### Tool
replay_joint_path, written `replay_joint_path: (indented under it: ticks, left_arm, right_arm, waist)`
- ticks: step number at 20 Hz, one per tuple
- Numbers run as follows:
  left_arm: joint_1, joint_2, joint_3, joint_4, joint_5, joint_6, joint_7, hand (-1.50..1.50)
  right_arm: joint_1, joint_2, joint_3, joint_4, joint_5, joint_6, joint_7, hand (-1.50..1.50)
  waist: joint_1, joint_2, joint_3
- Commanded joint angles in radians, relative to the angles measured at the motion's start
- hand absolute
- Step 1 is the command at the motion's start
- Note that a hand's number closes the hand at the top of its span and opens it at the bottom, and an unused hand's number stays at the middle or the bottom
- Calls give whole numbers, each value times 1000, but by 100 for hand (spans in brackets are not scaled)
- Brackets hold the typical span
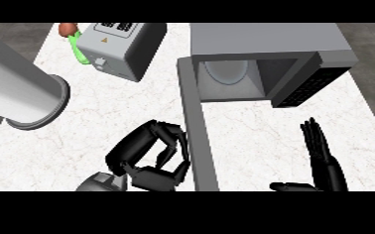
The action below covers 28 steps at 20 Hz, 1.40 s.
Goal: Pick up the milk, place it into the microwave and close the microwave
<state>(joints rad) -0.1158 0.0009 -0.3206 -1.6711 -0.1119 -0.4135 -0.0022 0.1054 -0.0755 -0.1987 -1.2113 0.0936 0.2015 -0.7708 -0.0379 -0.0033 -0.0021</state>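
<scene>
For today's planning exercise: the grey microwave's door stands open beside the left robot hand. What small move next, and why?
Probably swing the left robot hand rightward against the open grey microwave door to start closing it: the curled hand sits just left of the door, holds nothing, and no milk shows outside.

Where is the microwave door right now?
In the head view, the door stands open, swung out toward the robot from the microwave, between the left hand and the right hand.
</scene>
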Motion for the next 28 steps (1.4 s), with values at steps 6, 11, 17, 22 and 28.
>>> replay_joint_path:
  ticks: [6,11,17,22,28]
  left_arm:
    - [-169,-1,-259,453,-88,376,-251,150]
    - [-246,-1,-356,622,71,558,-410,150]
    - [-338,-1,-528,758,286,716,-436,150]
    - [-444,-1,-599,773,419,727,-435,150]
    - [-489,-1,-630,718,559,826,-486,150]
  right_arm:
    - [214,-61,32,-312,-60,136,19,-150]
    - [241,-95,17,-486,-173,227,117,-150]
    - [273,-76,65,-569,-190,243,149,-150]
    - [275,-111,53,-686,-276,280,249,-150]
    - [251,-149,69,-732,-307,310,317,-150]
  waist:
    - [-10,6,0]
    - [-31,10,-2]
    - [-65,19,-2]
    - [-87,21,-3]
    - [-123,32,-5]
